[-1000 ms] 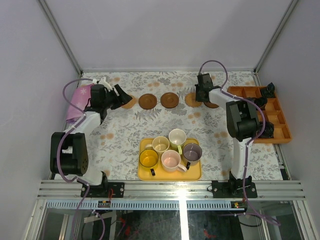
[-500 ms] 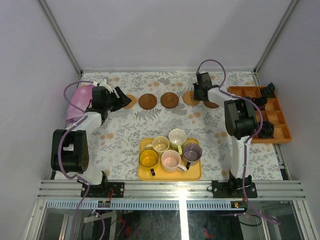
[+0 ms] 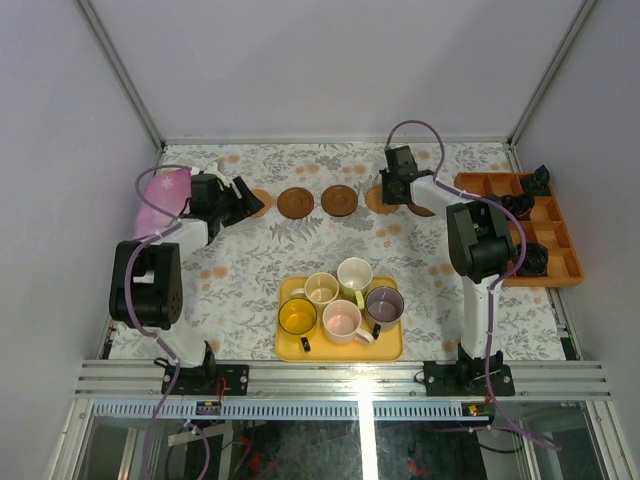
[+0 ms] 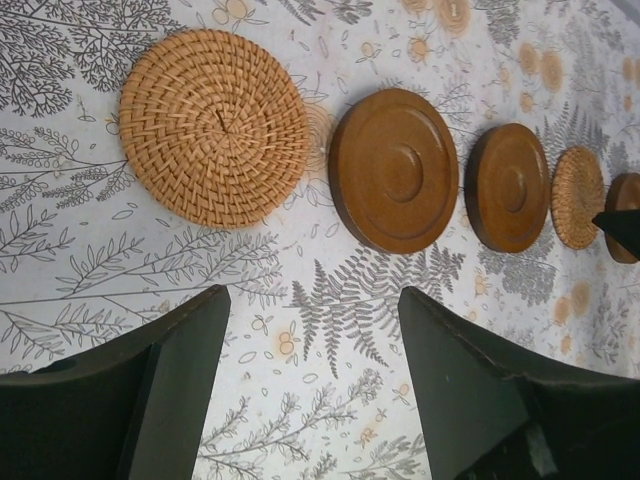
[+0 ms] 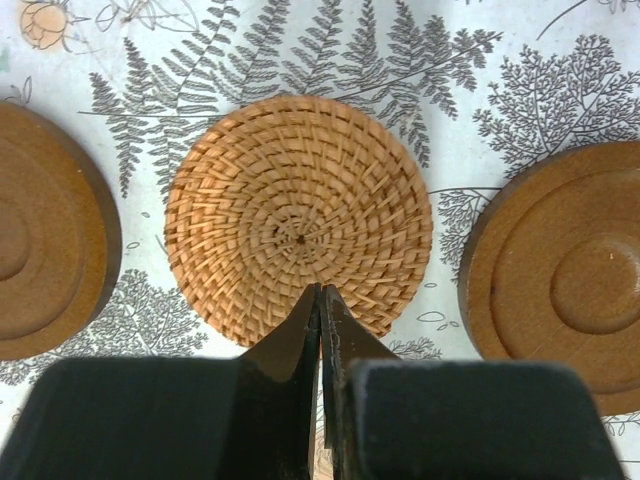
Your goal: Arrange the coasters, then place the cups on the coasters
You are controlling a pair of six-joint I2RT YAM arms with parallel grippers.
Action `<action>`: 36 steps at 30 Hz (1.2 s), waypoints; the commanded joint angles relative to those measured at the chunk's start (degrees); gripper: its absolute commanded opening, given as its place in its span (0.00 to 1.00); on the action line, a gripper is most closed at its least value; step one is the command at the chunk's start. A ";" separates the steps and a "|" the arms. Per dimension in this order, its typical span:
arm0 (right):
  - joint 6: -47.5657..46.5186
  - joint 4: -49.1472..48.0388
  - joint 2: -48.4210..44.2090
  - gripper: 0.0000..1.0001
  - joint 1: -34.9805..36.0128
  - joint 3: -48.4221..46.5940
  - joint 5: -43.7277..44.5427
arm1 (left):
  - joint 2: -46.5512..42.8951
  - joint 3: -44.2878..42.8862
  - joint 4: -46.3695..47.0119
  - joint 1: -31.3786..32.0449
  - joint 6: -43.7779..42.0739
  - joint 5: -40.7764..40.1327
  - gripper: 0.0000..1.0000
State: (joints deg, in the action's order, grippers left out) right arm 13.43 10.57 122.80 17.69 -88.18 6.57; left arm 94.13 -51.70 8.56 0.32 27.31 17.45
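Plain pale walls (image 3: 330,60) box in the table (image 3: 250,270) — fern-and-flower cloth, metal rails (image 3: 340,378) along its near edge.

Left arm (image 3: 188,232): white links, boxy black joint blocks.
Right arm (image 3: 478,315): same white and black build.
Cables (image 3: 413,122): purple-grey, one looping along each arm.
Bases (image 3: 205,377): black brackets.
Fingers (image 4: 175,385): matte black, wedge-shaped.

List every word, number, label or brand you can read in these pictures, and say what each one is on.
None can be read. The cups, coasters, yellow tray and orange box show no words, numbers, labels or brand marks. The tablecloth has only a fern and flower print.
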 commanded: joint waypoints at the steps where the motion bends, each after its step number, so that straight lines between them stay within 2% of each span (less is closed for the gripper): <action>1: -1.71 0.69 -3.07 0.00 1.13 -4.07 0.43 | 3.43 -3.62 3.34 -0.39 -0.67 -2.05 0.69; 9: -3.48 -2.09 -1.51 0.00 2.04 -4.52 -1.21 | 11.36 -10.69 1.32 -1.46 -1.73 -3.11 0.69; 16: -4.65 -1.15 3.33 0.00 2.01 -9.78 -0.94 | 16.32 -15.08 0.50 -2.40 -1.83 -1.92 0.69; 25: -4.94 -1.40 6.56 0.00 2.06 -10.62 -0.73 | 15.10 -15.10 2.05 -3.48 -1.41 0.57 0.69; 36: -2.96 -1.29 4.52 0.00 2.08 -6.60 0.86 | 13.32 -13.39 2.69 -4.43 -1.57 1.29 0.69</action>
State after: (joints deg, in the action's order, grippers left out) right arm 9.63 9.50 129.54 19.16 -96.57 6.37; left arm 109.27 -66.00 8.23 -3.57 26.68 17.69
